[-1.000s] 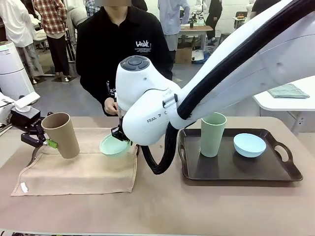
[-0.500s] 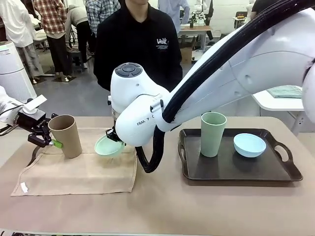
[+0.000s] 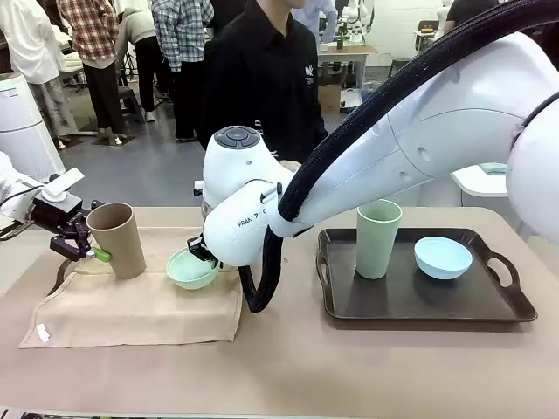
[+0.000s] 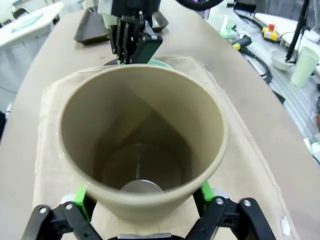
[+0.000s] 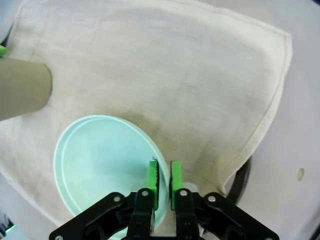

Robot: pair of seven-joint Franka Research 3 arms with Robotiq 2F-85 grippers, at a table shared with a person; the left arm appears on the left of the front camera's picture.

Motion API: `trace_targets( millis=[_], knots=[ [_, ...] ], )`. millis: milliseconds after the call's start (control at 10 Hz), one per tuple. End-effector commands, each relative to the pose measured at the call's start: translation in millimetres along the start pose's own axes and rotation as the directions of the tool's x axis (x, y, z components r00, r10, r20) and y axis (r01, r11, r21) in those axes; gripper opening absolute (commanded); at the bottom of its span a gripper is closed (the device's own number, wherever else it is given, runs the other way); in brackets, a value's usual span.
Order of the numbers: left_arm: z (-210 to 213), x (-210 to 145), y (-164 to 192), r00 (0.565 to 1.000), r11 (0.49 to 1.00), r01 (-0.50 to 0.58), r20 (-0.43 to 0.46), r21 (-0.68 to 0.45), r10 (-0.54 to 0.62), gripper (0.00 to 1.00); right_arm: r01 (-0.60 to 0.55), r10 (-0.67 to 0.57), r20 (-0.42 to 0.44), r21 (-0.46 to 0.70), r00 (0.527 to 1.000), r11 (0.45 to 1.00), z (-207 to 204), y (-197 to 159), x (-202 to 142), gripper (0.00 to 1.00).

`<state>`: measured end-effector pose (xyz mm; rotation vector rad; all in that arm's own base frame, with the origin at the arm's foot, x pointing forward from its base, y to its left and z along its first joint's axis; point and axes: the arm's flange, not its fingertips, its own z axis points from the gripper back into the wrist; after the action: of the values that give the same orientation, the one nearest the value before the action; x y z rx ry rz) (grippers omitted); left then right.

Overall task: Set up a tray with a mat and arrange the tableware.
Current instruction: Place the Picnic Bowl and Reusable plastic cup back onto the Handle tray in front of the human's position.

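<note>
A tan cup (image 3: pixel 118 240) stands tilted on the beige mat (image 3: pixel 131 310), on its far left part. My left gripper (image 3: pixel 87 251) straddles the cup low down, a green pad (image 4: pixel 80 196) on each side of the tan cup (image 4: pixel 142 145); its wall hides whether they touch. The mint green bowl (image 3: pixel 191 269) rests on the mat beside the cup. In the right wrist view my right gripper (image 5: pixel 164 179) sits over the rim of the mint green bowl (image 5: pixel 102 165), pads a narrow gap apart. The black tray (image 3: pixel 489 305) holds a pale green cup (image 3: pixel 377 237) and a light blue bowl (image 3: pixel 443 257).
A person in black (image 3: pixel 271 83) stands at the far side of the table, behind the right arm's white elbow (image 3: pixel 240 205). The tray lies to the right of the mat, with bare brown tabletop (image 3: pixel 288 367) in front of both.
The tan cup stayed tilted, with its base on the mat. The right arm lowered the mint bowl onto the mat and its pads parted slightly. The person stepped to the right.
</note>
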<state>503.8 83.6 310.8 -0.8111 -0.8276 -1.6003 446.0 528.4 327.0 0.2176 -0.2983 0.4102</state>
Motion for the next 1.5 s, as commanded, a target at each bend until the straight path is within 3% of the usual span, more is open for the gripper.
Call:
trace_targets(
  millis=[0,100,200,500,900,1000,1100,1200,1300,1400],
  knots=[
    [1.1,2.4,4.4,0.999,1.0,-0.012,0.029,0.011,0.012,1.0,-0.007,0.007,-0.002,0.003,1.0,1.0,0.0,0.1,2.5,0.84],
    [1.4,2.6,4.1,0.999,1.0,-0.029,0.028,0.013,0.028,1.0,0.018,-0.018,-0.006,-0.033,1.0,0.999,7.7,3.4,4.0,0.84],
    [1.3,2.5,3.4,0.998,0.998,-0.063,0.011,0.01,0.063,1.0,0.025,-0.026,-0.015,-0.069,1.0,0.997,14.2,5.6,4.4,1.0],
    [5.8,-6.5,3.3,0.979,0.981,-0.189,-0.077,0.034,0.191,1.0,0.012,-0.009,0.034,-0.096,0.999,0.995,56.4,20.9,-2.9,1.0],
    [27.8,-6.7,-10.5,0.932,0.961,-0.261,-0.236,0.088,0.274,1.0,-0.019,0.027,0.114,-0.071,0.993,0.997,122.7,32.0,-31.7,1.0],
    [37.7,7.5,-23.6,0.898,0.953,-0.283,-0.319,0.112,0.304,1.0,0.006,0.003,0.101,-0.091,0.995,0.996,138.7,32.0,-40.9,1.0],
    [47.0,36.5,-42.5,0.835,0.94,-0.297,-0.43,0.17,0.342,1.0,0.038,-0.028,0.091,-0.116,0.995,0.992,156.5,31.4,-50.6,1.0],
    [50.9,68.5,-60.8,0.779,0.914,-0.316,-0.48,0.255,0.404,1.0,0.069,-0.057,0.084,-0.147,0.995,0.987,172.0,30.6,-57.4,1.0],
    [53.3,101.0,-77.2,0.747,0.883,-0.304,-0.486,0.356,0.453,1.0,0.09,-0.076,0.082,-0.178,0.994,0.98,187.9,30.2,-64.6,1.0],
    [49.5,131.5,-90.0,0.714,0.806,-0.313,-0.435,0.502,0.548,1.0,0.119,-0.107,0.073,-0.196,0.992,0.973,205.0,31.1,-71.0,1.0]
  ],
)
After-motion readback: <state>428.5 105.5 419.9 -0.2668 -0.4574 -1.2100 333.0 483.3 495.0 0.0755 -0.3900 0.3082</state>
